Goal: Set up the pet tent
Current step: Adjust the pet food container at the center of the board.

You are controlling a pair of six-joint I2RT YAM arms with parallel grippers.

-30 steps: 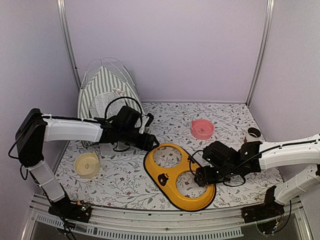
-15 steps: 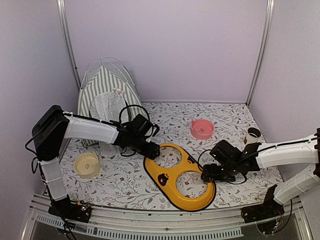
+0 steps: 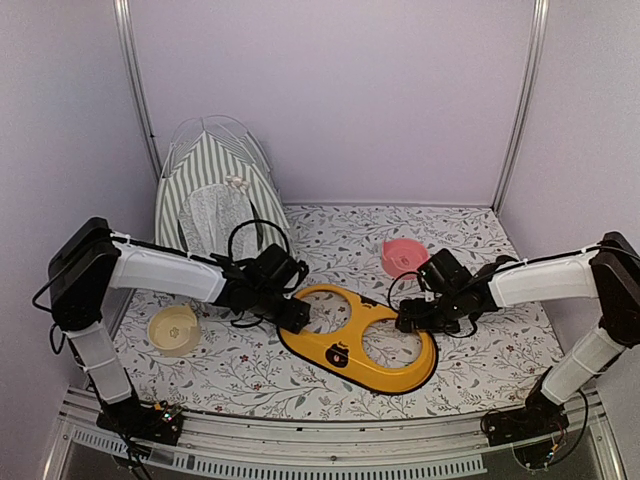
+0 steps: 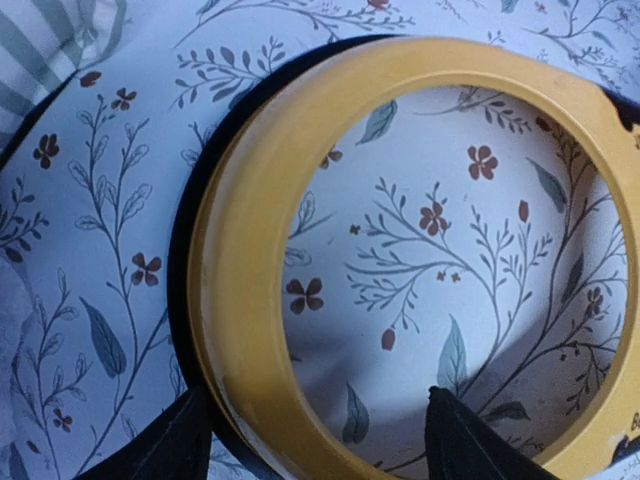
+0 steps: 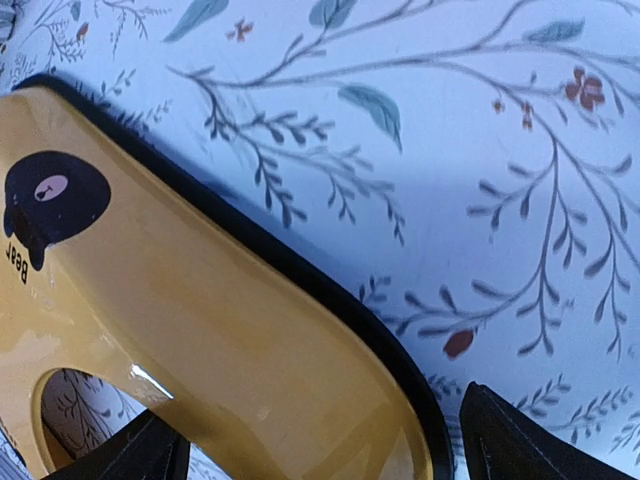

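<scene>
**Both grippers at the yellow feeder tray; pet tent stands behind the left arm**

My left gripper [image 4: 320,455] is partly open. Its two dark fingertips sit astride the rim of one round hole in a yellow oval plastic two-hole tray [image 4: 250,300], one tip outside the rim and one inside the hole. There is a gap on the inner side, so I judge that nothing is pinched. My right gripper [image 5: 340,455] is spread wide at the tray's opposite end. The tray's black-trimmed edge lies between its tips, and it has hold of nothing either. Beside a black bear-face sticker [image 5: 50,205] on the tray I can read the word "Bear"; no other writing is legible.

Further out, the desk [image 3: 240,370] wears a white cloth printed with leaves and small flowers. A pink round bowl [image 3: 403,257] sits just behind the right gripper. A cream round bowl [image 3: 173,330] sits near the left edge, in front of the tent.

The pet tent [image 3: 205,175], green-and-white striped fabric, stands in the back left corner against the walls. That is behind and to the left of my left gripper, and well apart from the right one. Its long axis is upright, with thin white poles [image 3: 215,125] arching over the peak and a white mesh door flap [image 3: 210,215] facing the front. Striped fabric shows in the top-left corner of the left wrist view, so the left arm is clearly nearer. The tent already looks erected. I judge that any move on it means lifting the left gripper clear of the tray rim and reaching back and left.
</scene>
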